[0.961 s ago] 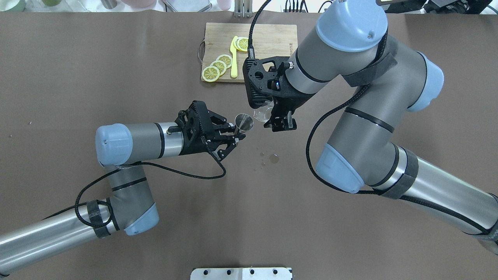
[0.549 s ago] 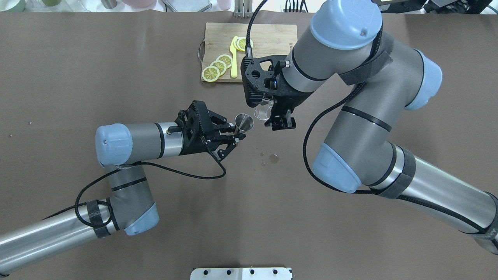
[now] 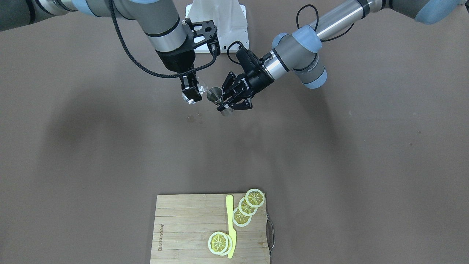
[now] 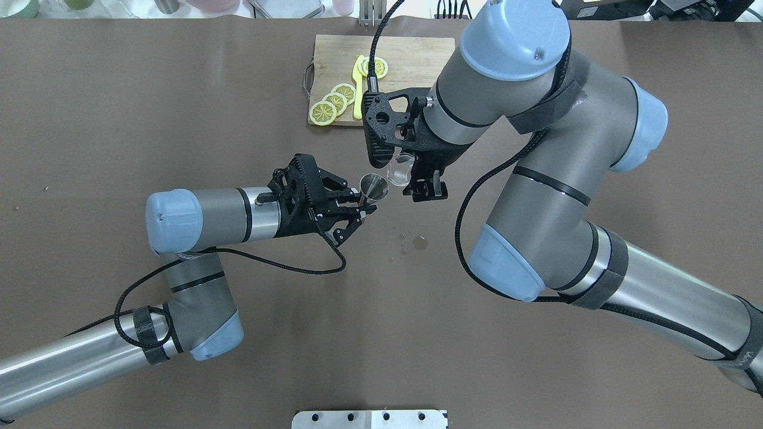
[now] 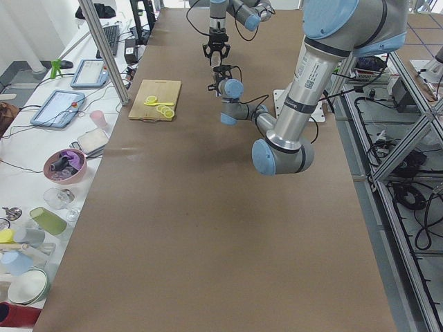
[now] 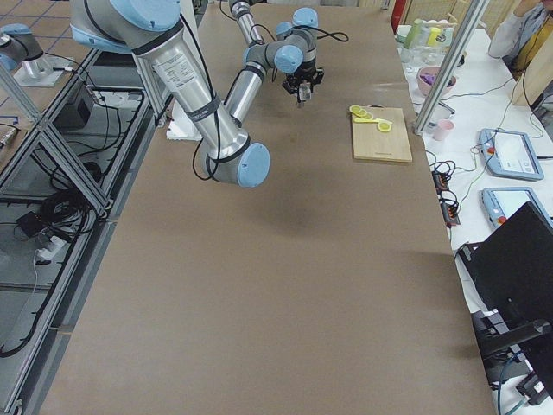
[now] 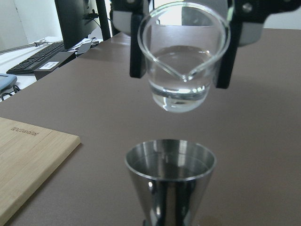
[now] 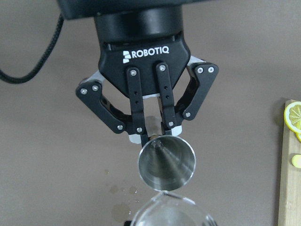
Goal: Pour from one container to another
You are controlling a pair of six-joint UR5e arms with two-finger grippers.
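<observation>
My left gripper [image 4: 363,209] is shut on the waist of a steel jigger [image 4: 374,186], held upright with its open cup up. In the left wrist view the jigger [image 7: 170,174] is directly below a small glass beaker [image 7: 181,70] holding clear liquid. The right gripper [image 4: 412,176] is shut on that beaker [image 4: 400,170], its spout facing the jigger and just beside its rim. No stream of liquid shows. From the right wrist view, the jigger [image 8: 166,162] lies below the left gripper [image 8: 157,134], and the beaker rim [image 8: 171,212] is at the bottom edge.
Several wet drops [image 4: 417,242] lie on the brown table below the grippers. A wooden cutting board [image 4: 411,59] with lemon slices [image 4: 334,101] and a yellow knife [image 4: 357,89] sits at the far edge. A white plate [image 4: 369,419] is at the near edge.
The right arm has shifted left, bringing the beaker closer to the jigger's rim. The left arm and the jigger have stayed still.
</observation>
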